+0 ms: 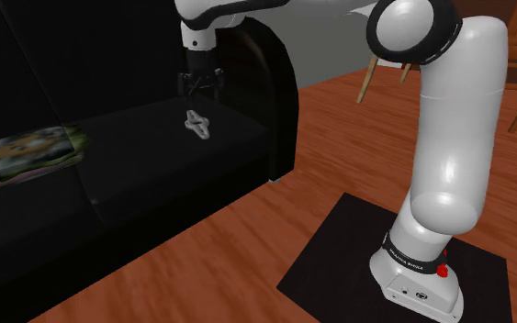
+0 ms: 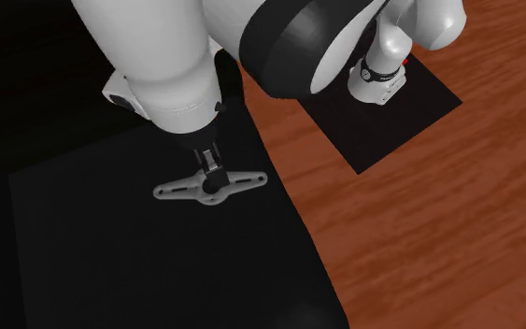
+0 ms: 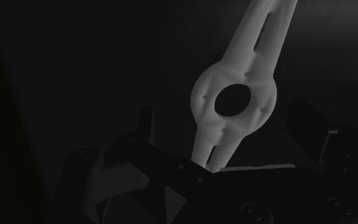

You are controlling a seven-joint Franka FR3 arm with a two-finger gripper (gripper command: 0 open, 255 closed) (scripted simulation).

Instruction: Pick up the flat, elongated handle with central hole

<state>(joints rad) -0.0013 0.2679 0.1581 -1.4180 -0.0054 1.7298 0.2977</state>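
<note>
**Open gripper over a flat grey handle on a black sofa seat**

The handle (image 1: 197,123) lies flat on the sofa (image 1: 155,156) seat, close to the seat's front edge and near the rounded armrest. It is pale grey with a smooth, matte surface. It is a long, thin piece with a round, thicker hub in the middle and two narrow arms tapering out to either side. In the wrist view the handle (image 3: 250,57) shows a clean round hole through the hub, small dimples around that hole, and a long slot cut along one arm.

The gripper (image 1: 201,87) hangs straight down over the middle of the handle. Seen from above in the second exterior view, the gripper (image 2: 213,173) is right over the hub, with the handle (image 2: 181,190) stretching out on both sides of it. In the wrist view the gripper (image 3: 222,111) has its jaws apart. One black finger stands on each side of the hub, with a dark gap showing between each finger and the grey edge, so nothing is clasped.

The sofa is plain black and almost without texture. A soft, squarish cushion (image 1: 31,154) with a blurry green and tan print sits on the seat, well apart from the handle.

The floor (image 1: 275,239) is reddish-brown wood with streaky grain. A flat black mat (image 1: 339,248) lies on it under the arm's glossy white base (image 1: 417,275). Slim wooden chair legs (image 1: 367,81) stand beyond the arm.
</note>
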